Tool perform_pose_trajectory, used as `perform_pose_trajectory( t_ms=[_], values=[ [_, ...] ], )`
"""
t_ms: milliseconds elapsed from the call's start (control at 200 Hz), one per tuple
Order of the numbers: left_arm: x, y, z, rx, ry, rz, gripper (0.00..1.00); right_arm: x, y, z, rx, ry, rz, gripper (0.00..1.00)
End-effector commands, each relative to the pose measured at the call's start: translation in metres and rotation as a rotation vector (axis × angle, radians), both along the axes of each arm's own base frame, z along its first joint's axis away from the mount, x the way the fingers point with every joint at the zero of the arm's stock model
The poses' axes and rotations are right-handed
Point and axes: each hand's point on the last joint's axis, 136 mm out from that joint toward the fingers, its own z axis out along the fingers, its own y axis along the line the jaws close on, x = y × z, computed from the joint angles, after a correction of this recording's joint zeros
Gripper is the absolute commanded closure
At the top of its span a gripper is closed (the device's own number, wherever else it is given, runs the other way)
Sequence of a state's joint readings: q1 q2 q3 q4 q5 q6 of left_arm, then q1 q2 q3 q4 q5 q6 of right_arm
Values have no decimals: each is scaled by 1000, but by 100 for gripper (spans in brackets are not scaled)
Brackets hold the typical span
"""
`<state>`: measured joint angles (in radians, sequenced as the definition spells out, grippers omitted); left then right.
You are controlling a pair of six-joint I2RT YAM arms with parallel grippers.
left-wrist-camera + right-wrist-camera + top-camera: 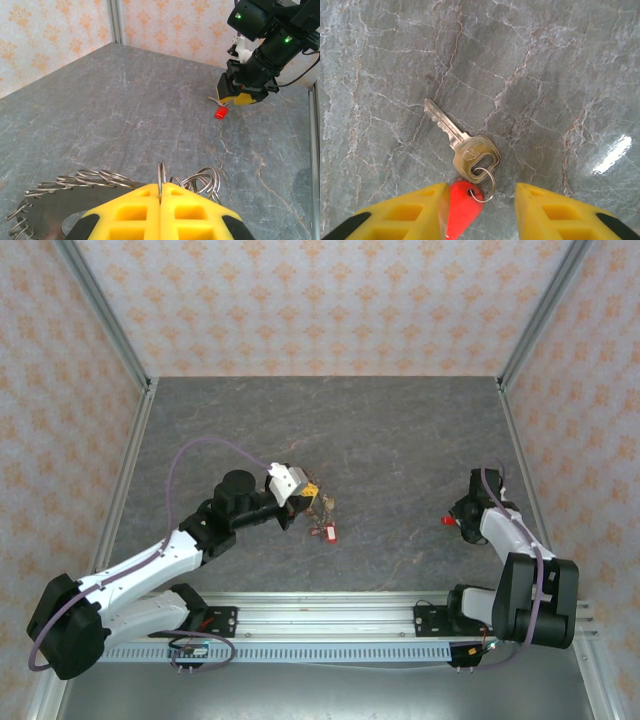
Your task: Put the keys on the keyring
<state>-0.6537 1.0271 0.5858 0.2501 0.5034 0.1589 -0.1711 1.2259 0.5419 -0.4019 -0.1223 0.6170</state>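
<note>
**A:** Starting with the biggest things, what is there?

**B:** A grey marbled table walled in with patterned paper. The left arm stretches to the middle of it, and the right arm bends over its right side.

**A:** How does the left gripper stand?

**B:** Its yellow fingers are pressed together, with a thin wire loop of the keyring pinched between the tips. The keyring is a dark flat disc with small wire loops all round its rim. It sits low and to the left in the left wrist view, close under the fingers. I cannot tell whether it touches the table.

**A:** And the right gripper?

**B:** Its jaws are apart, low over the table, well away from the left one.

**A:** Where are the keys?

**B:** A small bunch with red tags shows just on the near side of the left gripper. Whether they hang from the keyring or lie loose, I cannot tell. One silver key lies flat on the table ahead of the right gripper.

**A:** Anything on that key?

**B:** A small ring joins it to a red tag. The tag lies between the open fingers, right beside one of them.
</note>
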Motion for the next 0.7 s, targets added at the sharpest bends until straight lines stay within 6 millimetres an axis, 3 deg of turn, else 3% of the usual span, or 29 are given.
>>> perform_pose_trajectory(
  t_ms=[0, 210, 510, 696],
  values=[
    [3, 3, 25, -34, -90, 11, 100, 2, -7, -4, -22, 6, -34, 62],
    [3, 2, 26, -32, -88, 7, 100, 5, -8, -10, -18, 7, -37, 68],
    [2, 2, 24, -25, -80, 4, 100, 8, -3, -7, -27, 3, 59, 85],
    [3, 1, 27, -28, -82, 1, 100, 24, 23, -1, 72, -41, 204, 92]
  ],
)
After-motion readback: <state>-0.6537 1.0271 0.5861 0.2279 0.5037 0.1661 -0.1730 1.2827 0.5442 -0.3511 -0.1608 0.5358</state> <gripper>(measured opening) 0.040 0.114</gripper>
